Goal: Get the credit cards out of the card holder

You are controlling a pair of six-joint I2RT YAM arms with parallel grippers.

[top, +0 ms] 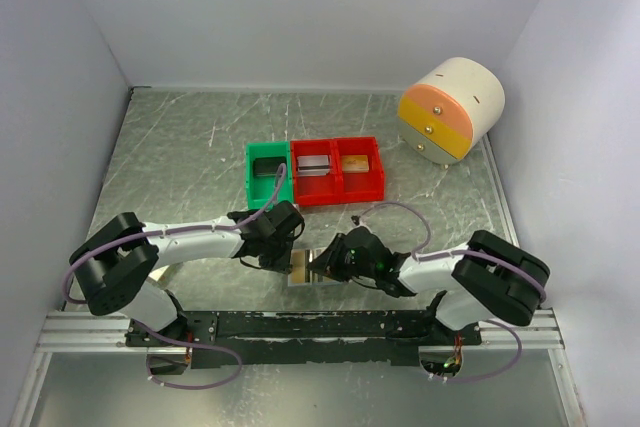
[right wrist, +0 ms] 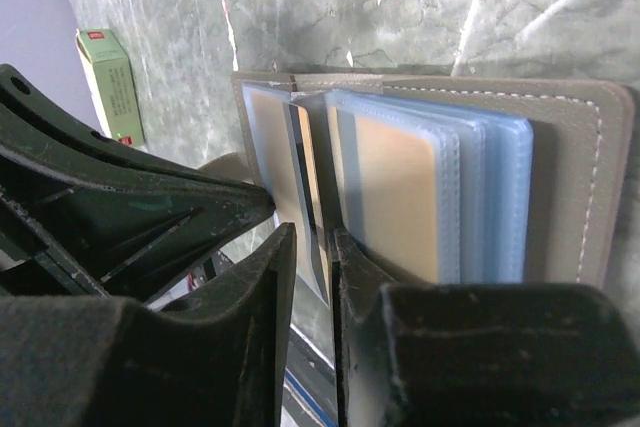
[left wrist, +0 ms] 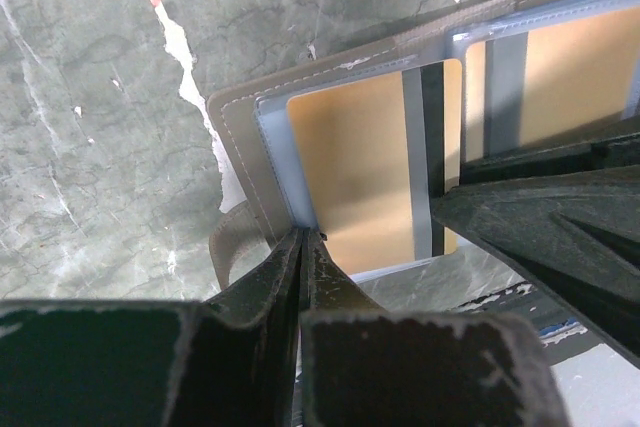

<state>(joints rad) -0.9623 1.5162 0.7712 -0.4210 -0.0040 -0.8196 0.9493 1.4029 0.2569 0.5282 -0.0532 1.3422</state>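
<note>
- The flat grey folding card holder [top: 300,272] lies open on the marbled counter [top: 180,167], with one of your hands at each side of it.
- Your left hand [left wrist: 303,235] is closed tight, its tips at the holder's edge. If it slips, the holder drags along.
- Your right hand [right wrist: 310,237] stands narrow around a thin orange-tan credit card [right wrist: 312,162]. You cannot tell whether it grips, and it may snag the pale blue translucent pocket [right wrist: 495,197].
- From above, your hands hide most of the holder.
</note>
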